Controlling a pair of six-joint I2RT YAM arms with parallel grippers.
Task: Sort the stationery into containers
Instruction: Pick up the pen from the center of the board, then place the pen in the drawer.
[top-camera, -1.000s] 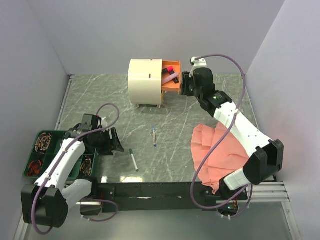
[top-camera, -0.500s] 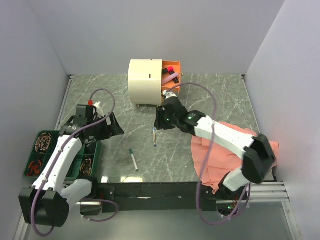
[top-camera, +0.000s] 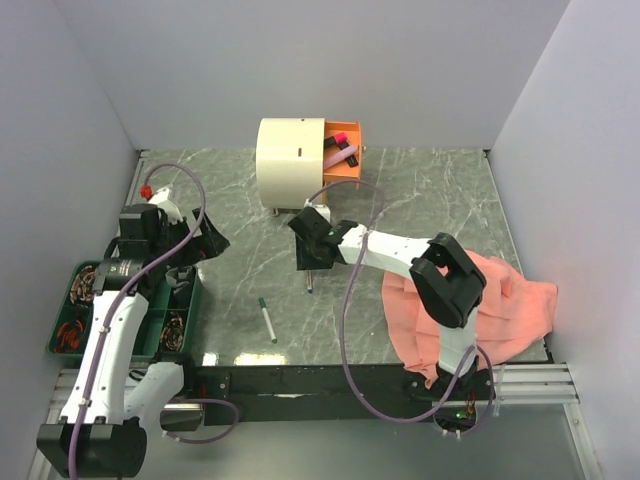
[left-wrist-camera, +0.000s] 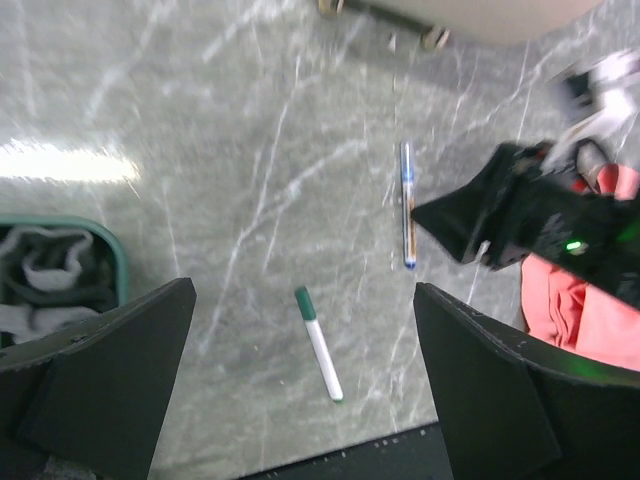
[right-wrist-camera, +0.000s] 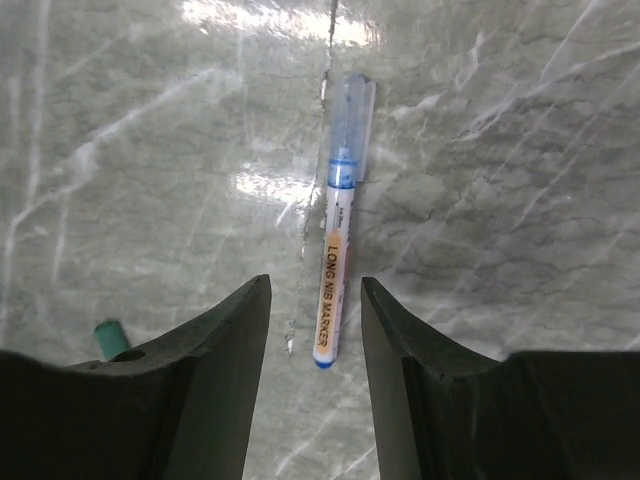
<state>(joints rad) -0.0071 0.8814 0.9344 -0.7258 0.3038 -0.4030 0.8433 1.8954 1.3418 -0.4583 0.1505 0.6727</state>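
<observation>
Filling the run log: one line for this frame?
right gripper: open astride blue marker | left gripper: open, empty | green marker: on table | drawer: open

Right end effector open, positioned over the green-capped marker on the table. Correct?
Not quite. The right end effector is open, but it is over the blue-capped marker, which lies between its fingers in the right wrist view. The green-capped marker lies apart, off to the side.
</observation>
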